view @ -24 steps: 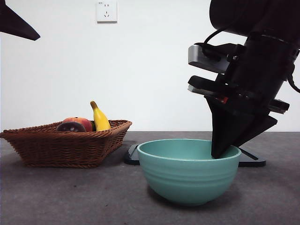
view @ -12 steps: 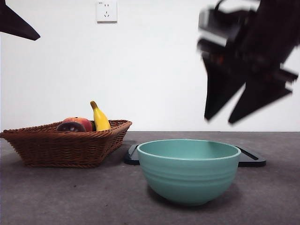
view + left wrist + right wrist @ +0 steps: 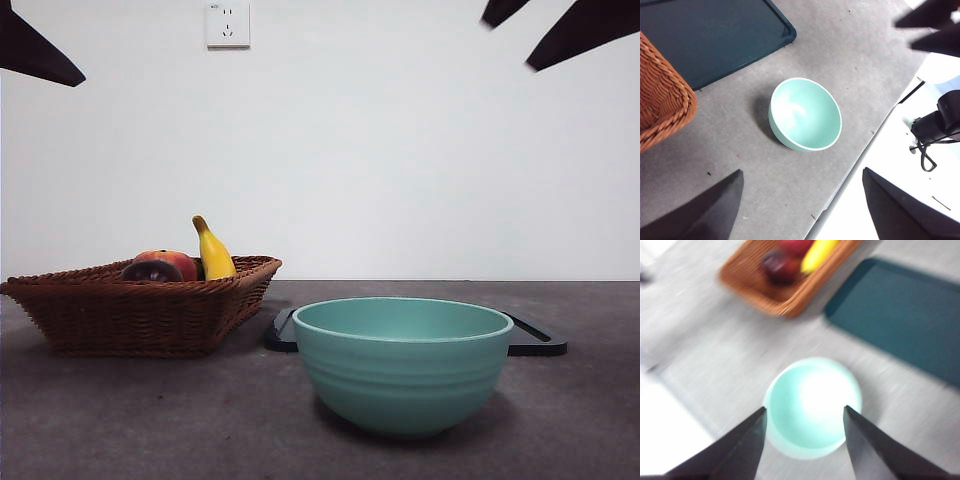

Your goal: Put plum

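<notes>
The plum (image 3: 781, 266) lies in the wicker basket (image 3: 140, 312), beside the red-orange fruit (image 3: 175, 262) and the banana (image 3: 214, 252). I judge it firm, smooth, a little slippery and not heavy, so I would take it across its widest part. My right pincer (image 3: 805, 415) hangs open and empty above the green bowl (image 3: 402, 365); my left pincer (image 3: 802, 187) is open too, high over the bench (image 3: 120, 420). The front view shows only the plum's greyish end; the right wrist view is blurred.
</notes>
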### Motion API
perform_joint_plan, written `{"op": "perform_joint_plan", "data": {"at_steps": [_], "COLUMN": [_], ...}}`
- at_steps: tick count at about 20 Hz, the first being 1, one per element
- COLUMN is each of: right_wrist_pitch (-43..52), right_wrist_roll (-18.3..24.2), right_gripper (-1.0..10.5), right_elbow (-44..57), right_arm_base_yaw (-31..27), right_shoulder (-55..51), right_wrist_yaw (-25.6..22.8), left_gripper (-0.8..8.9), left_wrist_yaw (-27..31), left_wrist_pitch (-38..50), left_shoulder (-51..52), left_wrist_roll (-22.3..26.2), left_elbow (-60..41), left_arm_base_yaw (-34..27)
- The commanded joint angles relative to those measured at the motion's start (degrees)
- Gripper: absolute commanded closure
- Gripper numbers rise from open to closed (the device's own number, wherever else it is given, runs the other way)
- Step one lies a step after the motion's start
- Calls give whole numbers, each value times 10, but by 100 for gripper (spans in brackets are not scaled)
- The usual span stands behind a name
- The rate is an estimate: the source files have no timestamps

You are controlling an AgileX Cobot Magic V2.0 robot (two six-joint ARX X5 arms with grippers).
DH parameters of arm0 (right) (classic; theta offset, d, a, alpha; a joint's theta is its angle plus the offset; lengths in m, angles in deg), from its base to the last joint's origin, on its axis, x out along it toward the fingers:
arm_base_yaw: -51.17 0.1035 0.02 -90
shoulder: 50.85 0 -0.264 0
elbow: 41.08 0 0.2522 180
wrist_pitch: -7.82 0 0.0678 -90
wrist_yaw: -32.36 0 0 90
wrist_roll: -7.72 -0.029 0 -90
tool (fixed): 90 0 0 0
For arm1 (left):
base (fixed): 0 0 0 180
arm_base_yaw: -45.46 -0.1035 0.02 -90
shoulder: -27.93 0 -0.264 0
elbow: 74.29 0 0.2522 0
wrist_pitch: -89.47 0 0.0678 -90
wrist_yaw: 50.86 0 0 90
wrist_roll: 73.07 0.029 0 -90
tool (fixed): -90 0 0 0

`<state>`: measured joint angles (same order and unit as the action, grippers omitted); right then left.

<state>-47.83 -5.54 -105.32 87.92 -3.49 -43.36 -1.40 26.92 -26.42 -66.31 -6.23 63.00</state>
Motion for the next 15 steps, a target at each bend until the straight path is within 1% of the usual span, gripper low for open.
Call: {"op": "perform_joint_plan", "data": {"at_steps": [1,2,5,15], "right_wrist_pitch": [-41,-59,-89,-90], "right_wrist_roll": [8,9,9,9], "right_gripper": [703,703,703,703], "right_elbow": [-10,-10,-10,-10], "right_arm_base_yaw": [5,5,5,5], "right_shoulder": [-17,-24,-34,-33], "right_wrist_yaw": [33,43,43,43], "left_gripper": [440,440,440,440], "left_wrist_yaw": [-4,-4,-4,-4], "left_wrist_pitch": [-2,-5,-10,-10], "left_shoulder": [-3,-3,-3,-3], "left_wrist_roll": [7,7,7,7], "left_elbow": [6,6,6,6], "left_arm_base_yaw": [3,3,3,3]}}
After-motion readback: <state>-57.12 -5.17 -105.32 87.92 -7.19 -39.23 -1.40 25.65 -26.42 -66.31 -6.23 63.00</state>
